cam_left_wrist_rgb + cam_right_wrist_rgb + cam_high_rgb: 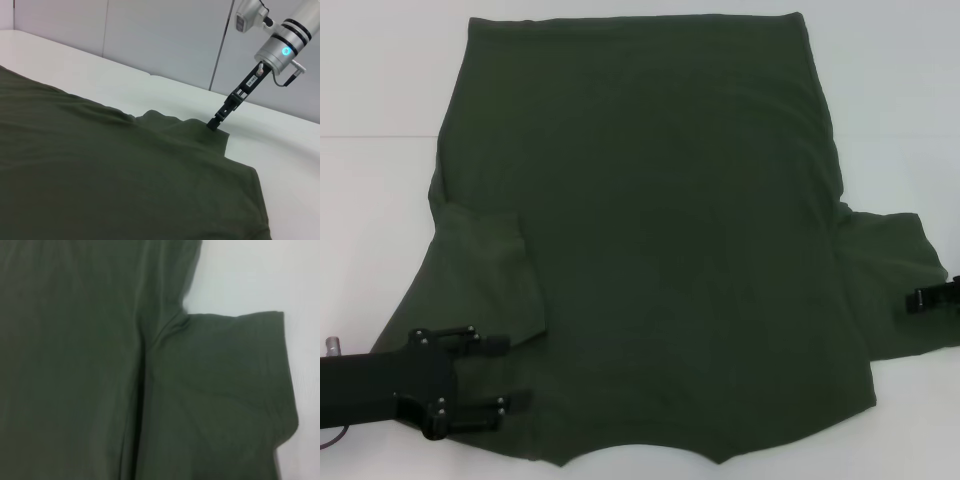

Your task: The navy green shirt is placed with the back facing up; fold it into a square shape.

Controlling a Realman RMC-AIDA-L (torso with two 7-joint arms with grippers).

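Navy green shirt (670,250) lies flat on the white table (380,200). Left gripper (505,375) spread wide over its left sleeve; right gripper (920,298) at the right sleeve edge, can't tell its opening.

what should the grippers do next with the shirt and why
Probably close and pinch. The navy green shirt lies spread flat, only the left sleeve folded in yet. The left gripper sits open over the near left shoulder area, and the right gripper touches the right sleeve edge. Gripping there would let the right arm fold the right sleeve in next.
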